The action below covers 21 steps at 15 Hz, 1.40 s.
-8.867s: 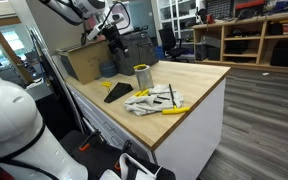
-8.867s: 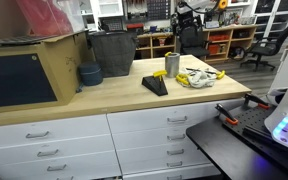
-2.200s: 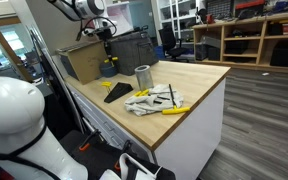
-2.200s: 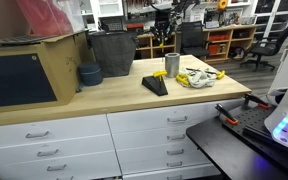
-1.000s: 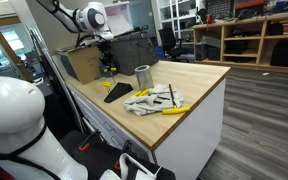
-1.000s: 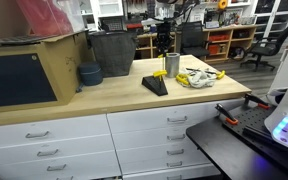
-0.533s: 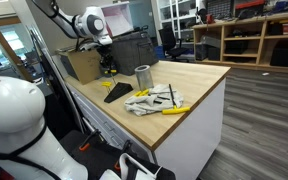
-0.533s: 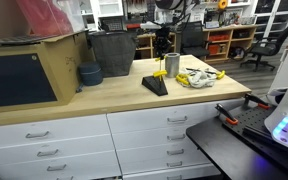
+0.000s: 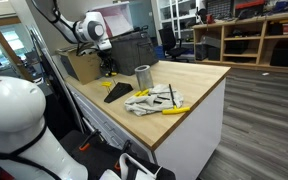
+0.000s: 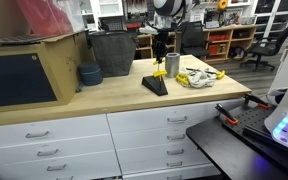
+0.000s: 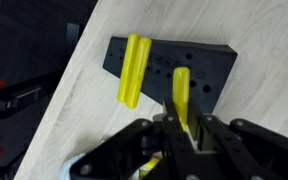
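My gripper is shut on a yellow-handled tool and hangs just above a black holder block with several holes. Two more yellow handles lie against the block's left part. In both exterior views the gripper points down over the block on the wooden counter. The held tool's tip is hidden behind the fingers.
A metal cup and a crumpled white cloth with yellow tools on it lie beside the block. A dark basket, blue bowls and a cardboard box stand further along. The counter edge is close.
The arm has come down and moved from above the cup area to over the black block, now holding the yellow tool.
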Tool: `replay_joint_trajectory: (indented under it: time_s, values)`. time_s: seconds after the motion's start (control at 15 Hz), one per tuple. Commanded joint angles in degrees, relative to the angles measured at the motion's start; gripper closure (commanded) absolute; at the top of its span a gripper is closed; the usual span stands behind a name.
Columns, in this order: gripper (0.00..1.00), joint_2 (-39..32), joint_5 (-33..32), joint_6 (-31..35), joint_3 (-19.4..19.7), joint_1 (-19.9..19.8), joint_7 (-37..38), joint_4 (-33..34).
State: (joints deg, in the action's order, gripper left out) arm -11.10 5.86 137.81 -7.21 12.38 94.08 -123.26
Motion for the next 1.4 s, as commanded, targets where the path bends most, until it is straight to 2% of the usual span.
replay_joint_trajectory:
  time_s: [0.0, 0.6, 1.33]
  values:
    - [0.96, -0.49, 0.26, 1.04, -0.14, 0.72, 1.89, 0.03]
    - [0.96, -1.04, 1.24, -0.45, -0.52, 0.99, 0.69, 0.84]
    - [0.96, 4.36, 0.74, -2.02, -2.63, 1.69, -0.49, -1.14]
